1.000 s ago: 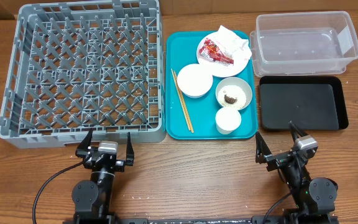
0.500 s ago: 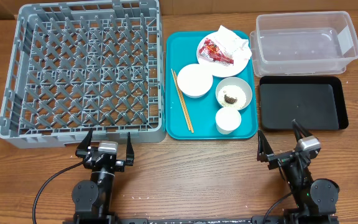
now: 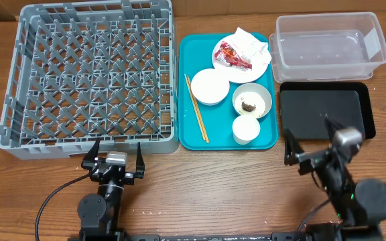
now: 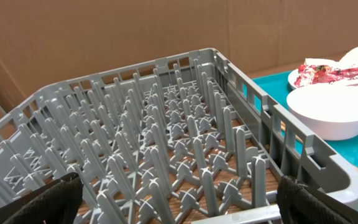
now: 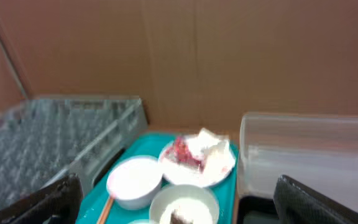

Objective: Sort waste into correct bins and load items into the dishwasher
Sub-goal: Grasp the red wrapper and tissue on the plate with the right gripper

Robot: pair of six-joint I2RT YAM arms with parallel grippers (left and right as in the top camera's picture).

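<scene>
The plate on the teal tray carries the red wrapper and the crumpled napkin. One white bowl is empty. Another bowl holds rice grains and a brown lump. The small cup and the chopsticks lie on the same tray. The grey dish rack stands at the left. The clear tub and black tray are at the right. My left gripper is open at the rack's front edge. My right gripper is open and raised over the black tray's front left corner.
The teal serving tray sits between the rack and the bins. Bare wooden table runs along the front. In the right wrist view the plate and both bowls show ahead, with brown cardboard behind.
My right gripper has lifted. The left arm has not moved.
</scene>
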